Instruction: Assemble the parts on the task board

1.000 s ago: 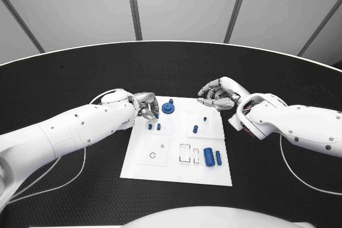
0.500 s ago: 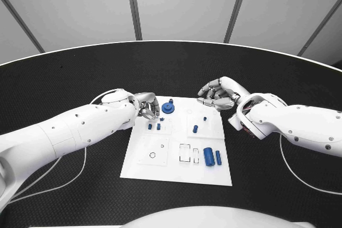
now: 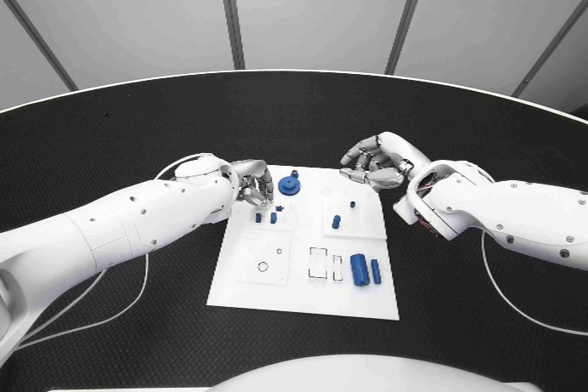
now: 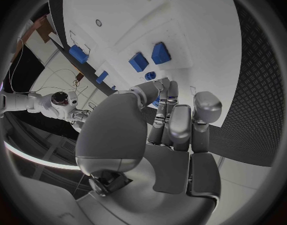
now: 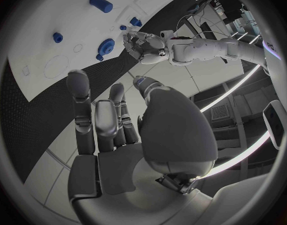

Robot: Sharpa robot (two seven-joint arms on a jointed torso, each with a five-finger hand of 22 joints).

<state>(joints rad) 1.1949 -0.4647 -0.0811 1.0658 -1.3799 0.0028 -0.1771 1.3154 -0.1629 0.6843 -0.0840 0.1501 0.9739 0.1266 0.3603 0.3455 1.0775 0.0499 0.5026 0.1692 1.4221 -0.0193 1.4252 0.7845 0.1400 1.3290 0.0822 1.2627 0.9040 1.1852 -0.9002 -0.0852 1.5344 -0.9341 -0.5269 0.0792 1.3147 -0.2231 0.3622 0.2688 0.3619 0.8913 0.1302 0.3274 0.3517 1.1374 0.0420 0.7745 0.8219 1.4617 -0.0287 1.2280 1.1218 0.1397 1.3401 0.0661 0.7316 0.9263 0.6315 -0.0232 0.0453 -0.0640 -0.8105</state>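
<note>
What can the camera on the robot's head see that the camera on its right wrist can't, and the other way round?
Head camera alone: the whole white board on the black table, with the long blue cylinder near its close edge, and the right hand from above, off the board's far corner.

Right wrist camera alone: the inside of the right hand, fingers apart, holding nothing.

Both: the round blue gear on the board, and the left hand beside it.
</note>
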